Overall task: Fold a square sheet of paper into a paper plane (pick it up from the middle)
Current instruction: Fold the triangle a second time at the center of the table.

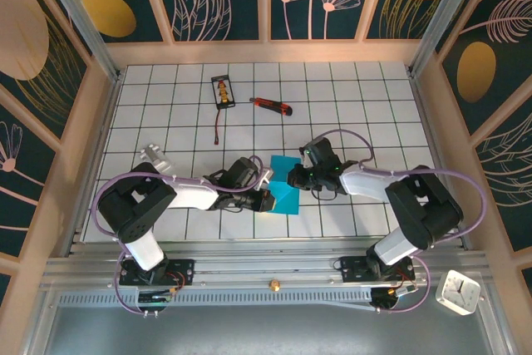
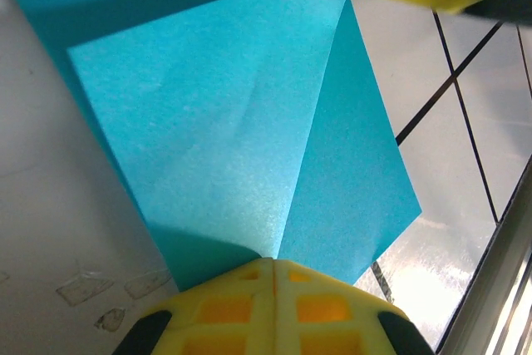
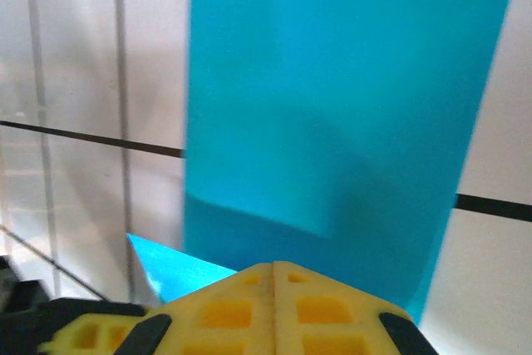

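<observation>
**Creased blue paper pinched by two robot grippers**

The square sheet of paper (image 1: 285, 186), cyan with one flap folded over, is at the middle of the white tiled table (image 1: 366, 97). The left gripper (image 2: 274, 265) and the right gripper (image 3: 274, 268) each clamp yellow fingers together on opposite edges of it. A utility knife (image 1: 272, 106) lies well apart, farther back.
</observation>
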Tool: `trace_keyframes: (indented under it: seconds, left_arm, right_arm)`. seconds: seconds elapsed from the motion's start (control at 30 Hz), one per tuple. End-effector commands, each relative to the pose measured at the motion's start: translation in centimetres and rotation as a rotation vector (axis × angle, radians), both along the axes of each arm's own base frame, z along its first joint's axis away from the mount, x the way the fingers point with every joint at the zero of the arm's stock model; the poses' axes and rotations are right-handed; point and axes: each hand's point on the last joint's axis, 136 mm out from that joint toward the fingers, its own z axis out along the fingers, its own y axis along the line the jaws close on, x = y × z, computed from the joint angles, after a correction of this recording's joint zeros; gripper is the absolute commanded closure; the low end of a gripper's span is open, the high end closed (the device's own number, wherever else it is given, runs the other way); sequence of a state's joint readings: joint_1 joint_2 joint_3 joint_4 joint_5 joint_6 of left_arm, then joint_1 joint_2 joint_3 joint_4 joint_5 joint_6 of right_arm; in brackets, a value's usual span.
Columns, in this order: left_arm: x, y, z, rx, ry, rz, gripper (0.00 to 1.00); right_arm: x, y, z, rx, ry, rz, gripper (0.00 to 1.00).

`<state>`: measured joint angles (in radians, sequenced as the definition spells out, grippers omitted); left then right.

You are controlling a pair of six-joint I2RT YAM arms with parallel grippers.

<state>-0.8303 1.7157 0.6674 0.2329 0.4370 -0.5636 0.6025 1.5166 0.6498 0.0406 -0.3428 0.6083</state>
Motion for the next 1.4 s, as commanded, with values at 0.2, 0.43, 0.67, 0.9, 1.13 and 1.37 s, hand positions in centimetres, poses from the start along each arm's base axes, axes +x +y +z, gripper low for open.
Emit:
trace_keyframes:
  seconds: [0.2,0.43,0.67,0.9,1.13,1.37]
  left_arm:
    - [-2.2,4.0,-4.6,0.192,0.083,0.01,1.0]
    - [-2.4,4.2,-4.7,0.195,0.088,0.009,1.0]
    - [-2.6,4.5,-5.0,0.209,0.094,0.006,1.0]
    - [-2.7,4.5,-5.0,0.215,0.092,-0.001,1.0]
    - [-3.0,5.2,-5.7,0.256,0.102,-0.01,1.0]
    - [-3.3,6.0,-6.3,0.299,0.107,-0.017,1.0]
  right_arm:
    - [-4.2,3.7,0.8,0.175,0.009,0.048,1.0]
    - [-5.2,4.1,-1.1,0.157,0.065,0.038,1.0]
    - [-4.7,3.5,-2.4,0.101,0.076,0.015,1.0]
    - [-4.1,2.3,-3.3,0.053,0.091,-0.015,1.0]
    - [-3.2,0.6,-3.9,0.002,0.098,-0.051,1.0]
    - [-2.5,-0.7,-4.4,-0.033,0.105,-0.08,1.0]
